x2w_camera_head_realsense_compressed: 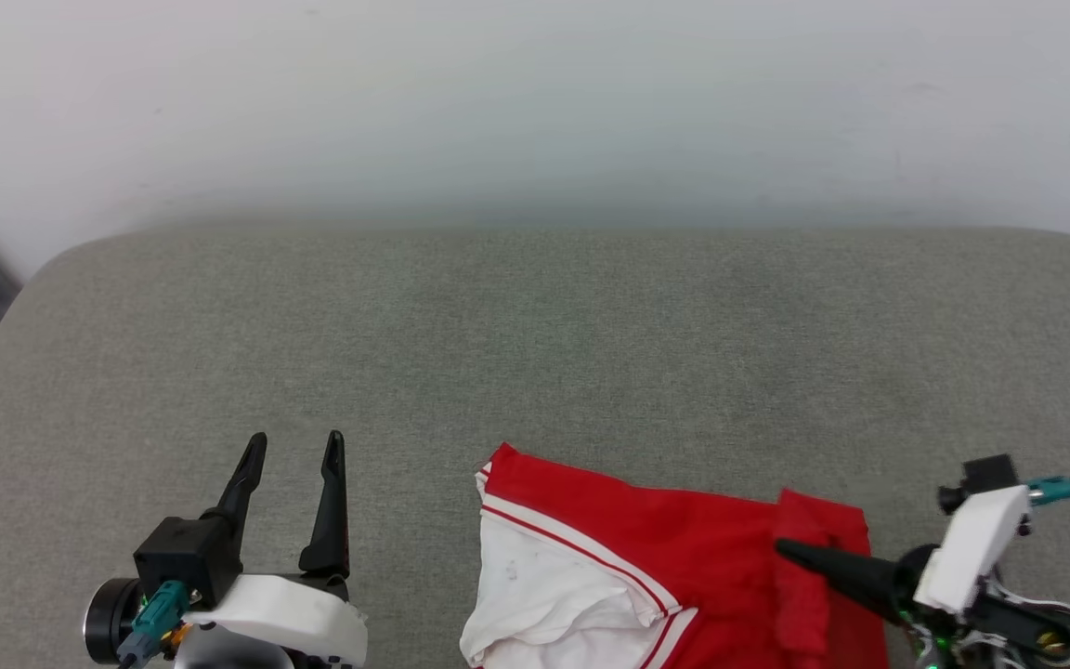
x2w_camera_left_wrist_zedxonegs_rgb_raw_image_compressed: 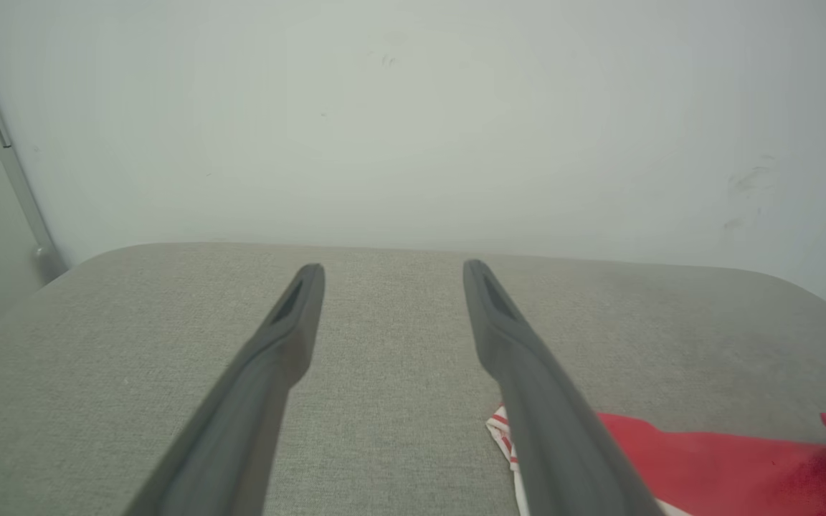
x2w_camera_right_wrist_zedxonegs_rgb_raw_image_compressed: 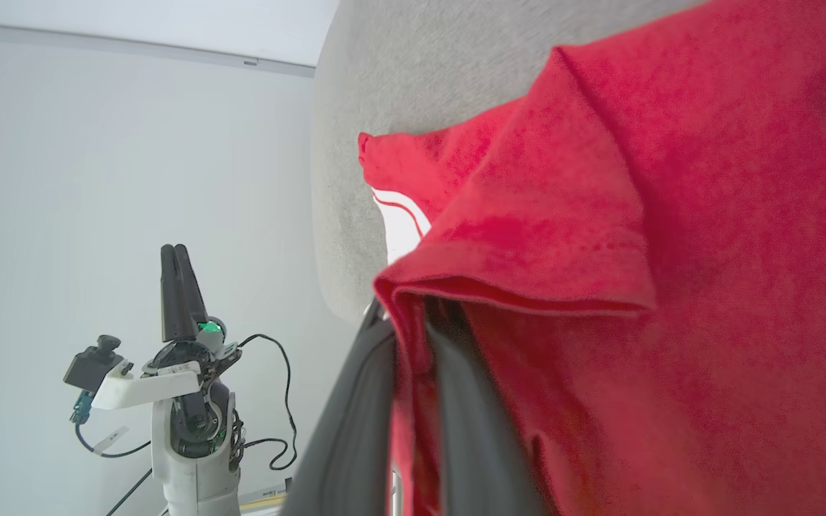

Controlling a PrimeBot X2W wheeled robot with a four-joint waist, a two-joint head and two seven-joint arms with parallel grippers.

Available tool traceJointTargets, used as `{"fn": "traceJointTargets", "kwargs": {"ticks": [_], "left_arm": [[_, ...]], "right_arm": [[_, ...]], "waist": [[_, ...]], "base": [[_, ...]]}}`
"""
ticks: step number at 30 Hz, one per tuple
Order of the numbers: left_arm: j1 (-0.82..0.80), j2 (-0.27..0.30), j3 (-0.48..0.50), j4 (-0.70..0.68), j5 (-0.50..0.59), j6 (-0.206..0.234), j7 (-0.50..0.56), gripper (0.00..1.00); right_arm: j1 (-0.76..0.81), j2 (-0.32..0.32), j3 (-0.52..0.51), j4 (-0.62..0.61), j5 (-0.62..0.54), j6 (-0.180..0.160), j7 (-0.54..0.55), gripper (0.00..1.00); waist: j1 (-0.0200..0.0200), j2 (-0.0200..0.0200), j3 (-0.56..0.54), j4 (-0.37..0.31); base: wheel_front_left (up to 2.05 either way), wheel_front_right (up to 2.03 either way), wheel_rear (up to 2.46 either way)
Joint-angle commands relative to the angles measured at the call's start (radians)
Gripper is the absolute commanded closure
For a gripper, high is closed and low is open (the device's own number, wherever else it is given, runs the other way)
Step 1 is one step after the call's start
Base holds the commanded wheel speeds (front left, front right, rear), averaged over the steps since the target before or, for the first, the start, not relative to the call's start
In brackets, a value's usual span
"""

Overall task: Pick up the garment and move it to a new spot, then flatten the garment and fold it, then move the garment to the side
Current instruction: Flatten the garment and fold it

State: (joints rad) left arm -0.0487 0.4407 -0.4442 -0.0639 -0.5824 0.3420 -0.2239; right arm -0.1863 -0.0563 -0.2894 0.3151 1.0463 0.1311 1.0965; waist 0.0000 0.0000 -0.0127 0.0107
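On the cushion (x2w_camera_head_realsense_compressed: 535, 325), the garment (x2w_camera_head_realsense_compressed: 684, 557), its red fold tight between right jaws (left jaws spread, apart).

Bright, soft, even light with only faint shadows. Beyond the left gripper's (x2w_camera_left_wrist_zedxonegs_rgb_raw_image_compressed: 392, 266) spread jaws the wall (x2w_camera_left_wrist_zedxonegs_rgb_raw_image_compressed: 413, 129) looks hazy and washed out. Pinched in the right gripper's (x2w_camera_right_wrist_zedxonegs_rgb_raw_image_compressed: 413, 322) jaws, the garment (x2w_camera_right_wrist_zedxonegs_rgb_raw_image_compressed: 563, 236) is blurred and grainy, the cushion (x2w_camera_right_wrist_zedxonegs_rgb_raw_image_compressed: 341, 179) edge beside it bowed by the lens.
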Motion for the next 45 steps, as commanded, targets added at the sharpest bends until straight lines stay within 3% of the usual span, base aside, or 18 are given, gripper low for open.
{"fn": "traceJointTargets", "kwargs": {"ticks": [1, 8, 13, 14, 15, 16, 17, 23, 28, 32, 37, 45], "left_arm": [[-0.016, -0.001, -0.002, 0.001, 0.001, -0.006, 0.001, 0.00], [-0.046, -0.004, -0.016, 0.009, 0.008, -0.014, 0.007, 0.00], [-0.070, -0.017, -0.025, 0.018, 0.011, -0.023, 0.004, 0.00], [-0.075, -0.021, -0.028, 0.021, 0.012, -0.025, 0.003, 0.00], [-0.079, -0.023, -0.030, 0.023, 0.013, -0.026, 0.003, 0.00], [-0.083, -0.024, -0.031, 0.026, 0.014, -0.027, 0.001, 0.00], [-0.086, -0.025, -0.031, 0.030, 0.014, -0.028, 0.000, 0.00], [-0.091, -0.033, -0.031, 0.048, 0.011, -0.031, -0.007, 0.00], [-0.081, -0.037, -0.031, 0.059, 0.007, -0.026, -0.011, 0.00], [-0.071, -0.035, -0.028, 0.065, 0.005, -0.021, -0.014, 0.00], [-0.055, -0.034, -0.019, 0.070, -0.001, -0.011, -0.018, 0.00], [-0.014, -0.028, 0.003, 0.077, -0.008, -0.001, -0.028, 0.00]], "right_arm": [[-0.014, 0.010, 0.071, 0.022, 0.056, -0.001, -0.033, 1.00], [-0.076, 0.007, 0.405, 0.093, 0.222, -0.001, -0.211, 1.00], [-0.143, 0.006, 0.591, 0.153, 0.215, -0.001, -0.367, 1.00], [-0.157, 0.006, 0.621, 0.167, 0.204, -0.001, -0.392, 0.95], [-0.169, 0.007, 0.647, 0.180, 0.206, -0.001, -0.415, 0.64], [-0.182, 0.006, 0.670, 0.194, 0.211, -0.001, -0.435, 0.12], [-0.195, 0.006, 0.698, 0.205, 0.201, -0.001, -0.447, 0.00], [-0.272, 0.000, 0.835, 0.212, 0.112, -0.001, -0.514, 0.00], [-0.316, -0.070, 0.943, 0.147, -0.048, -0.001, -0.649, 0.00], [-0.329, -0.136, 0.965, 0.128, -0.206, -0.001, -0.802, 0.00], [-0.265, -0.197, 0.857, 0.150, -0.385, -0.001, -0.985, 0.00], [-0.073, -0.215, 0.499, 0.056, -0.640, -0.001, -1.169, 0.00]], "waist": [[0.0000, 0.0000, 0.006, 0.015], [0.0000, 0.0000, 0.038, 0.062], [0.0000, 0.0000, 0.065, 0.094], [0.0000, 0.0000, 0.070, 0.100], [0.0000, 0.0000, 0.075, 0.105], [0.0000, 0.0000, 0.080, 0.108], [0.0000, 0.0000, 0.084, 0.111], [0.0000, 0.0000, 0.093, 0.110], [0.0000, 0.0000, 0.081, 0.095], [0.0000, 0.0000, 0.066, 0.073], [0.0000, 0.0000, 0.045, 0.043], [0.0000, 0.0000, 0.005, -0.004]], "base": [[0.00, 0.00, 0.00], [0.00, 0.00, 0.00], [0.00, 0.00, 0.00], [0.00, 0.00, 0.00], [0.00, 0.00, 0.00], [0.00, 0.00, 0.00], [0.00, 0.00, 0.00], [0.00, 0.00, 0.00], [0.00, 0.00, 0.00], [0.00, 0.00, 0.00], [0.00, 0.00, 0.00], [0.00, 0.00, 0.00]]}}
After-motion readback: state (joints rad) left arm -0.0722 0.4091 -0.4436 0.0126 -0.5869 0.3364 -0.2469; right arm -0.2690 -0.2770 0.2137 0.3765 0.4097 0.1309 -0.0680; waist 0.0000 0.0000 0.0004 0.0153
